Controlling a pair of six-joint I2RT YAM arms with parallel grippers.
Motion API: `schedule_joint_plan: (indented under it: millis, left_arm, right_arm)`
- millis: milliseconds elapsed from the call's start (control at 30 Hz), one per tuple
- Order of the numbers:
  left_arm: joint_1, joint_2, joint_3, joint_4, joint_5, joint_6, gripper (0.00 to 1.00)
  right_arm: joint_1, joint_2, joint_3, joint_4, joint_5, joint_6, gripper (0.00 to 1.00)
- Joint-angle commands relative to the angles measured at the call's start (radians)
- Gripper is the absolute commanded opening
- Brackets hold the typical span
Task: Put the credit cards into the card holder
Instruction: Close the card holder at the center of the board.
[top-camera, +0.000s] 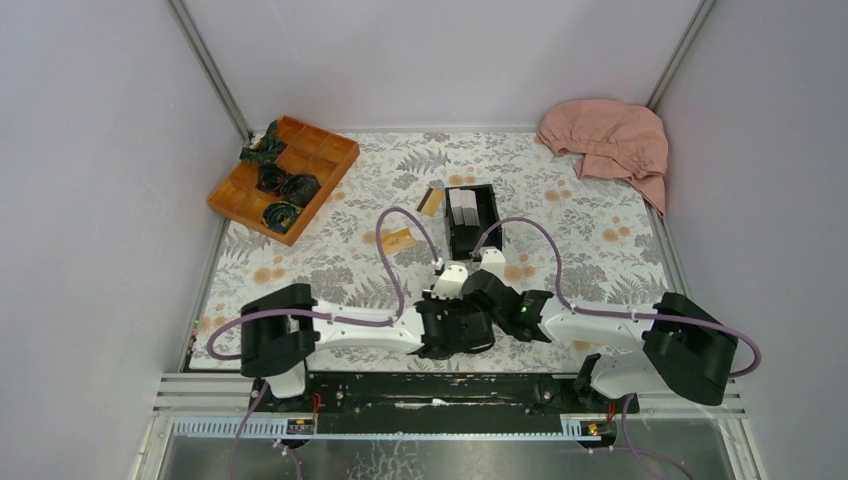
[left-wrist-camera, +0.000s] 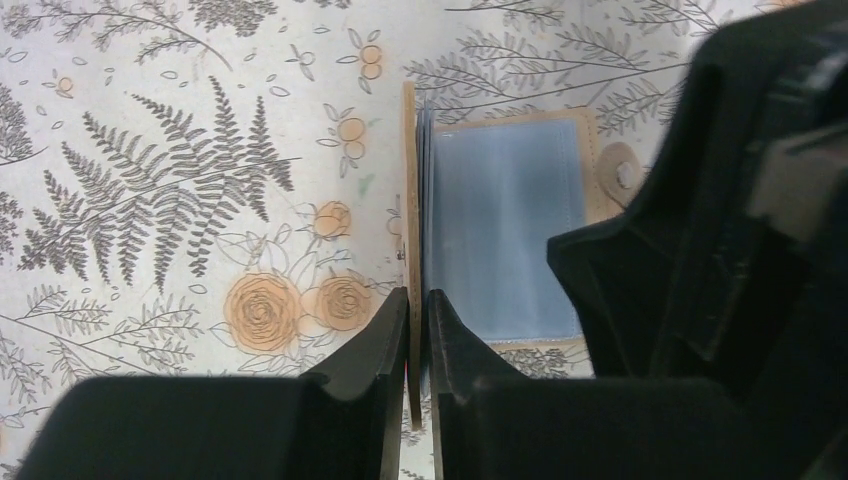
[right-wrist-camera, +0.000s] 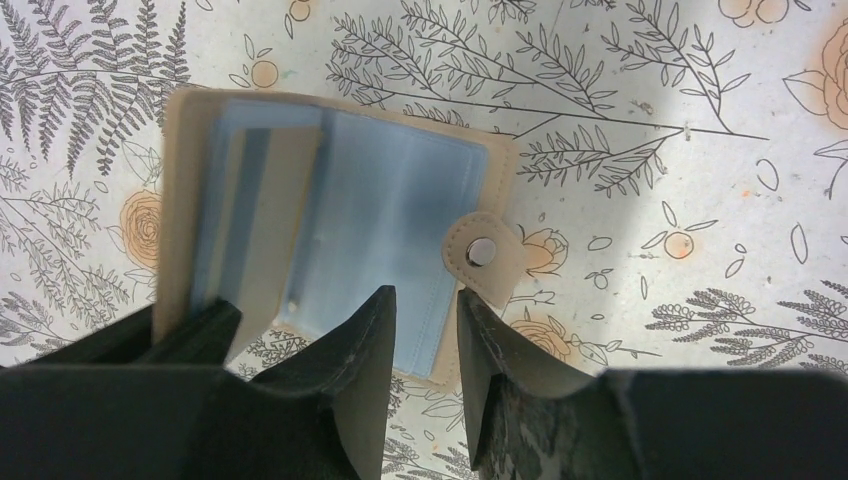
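Observation:
The tan card holder (right-wrist-camera: 400, 210) lies open on the floral table and shows its blue-clear sleeves. Its snap tab (right-wrist-camera: 483, 250) points right. My left gripper (left-wrist-camera: 415, 295) is shut on the holder's tan cover flap (left-wrist-camera: 409, 200) and holds it upright on edge. My right gripper (right-wrist-camera: 425, 295) is open, its jaws just above the holder's near edge beside the tab. In the top view both grippers (top-camera: 470, 305) meet low at the middle and hide the holder. Two orange credit cards lie farther back, one flat (top-camera: 398, 240) and one with a dark band (top-camera: 432, 201) beside the black box.
A black open-topped box (top-camera: 470, 222) with white contents stands behind the grippers. An orange divided tray (top-camera: 283, 178) with dark bundles sits at the back left. A pink cloth (top-camera: 608, 140) lies at the back right. Grey walls close in the table.

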Motion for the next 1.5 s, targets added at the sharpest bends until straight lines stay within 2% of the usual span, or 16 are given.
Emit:
schedule_joint_plan:
  millis: [0,500,833,1067,1167,1367,1467]
  left_arm:
    - [-0.015,0.070,0.076,-0.058,-0.047,0.023,0.00]
    - [-0.038,0.194,0.206,-0.128,-0.062,0.015,0.00]
    - [-0.049,0.264,0.288,-0.141,-0.055,0.030,0.00]
    - [-0.058,0.297,0.326,-0.140,-0.047,0.031,0.02]
    - [-0.065,0.304,0.340,-0.133,-0.045,0.028,0.10]
    - [-0.082,0.282,0.323,-0.038,-0.011,0.062,0.40]
    - [-0.084,0.274,0.316,-0.003,0.006,0.067,0.50]
  right_arm:
    - [0.009,-0.043,-0.020,-0.007,0.055,0.024,0.36]
    - [0.009,-0.090,-0.094,-0.020,0.083,0.068,0.35]
    - [0.009,-0.085,-0.120,-0.011,0.096,0.089,0.24]
    - [0.006,-0.055,-0.125,0.023,0.067,0.087,0.20]
    - [0.006,-0.041,-0.121,0.032,0.057,0.085,0.20]
    - [0.006,-0.016,-0.118,0.046,0.045,0.084,0.19]
    - [0.004,-0.006,-0.117,0.051,0.038,0.085,0.19]
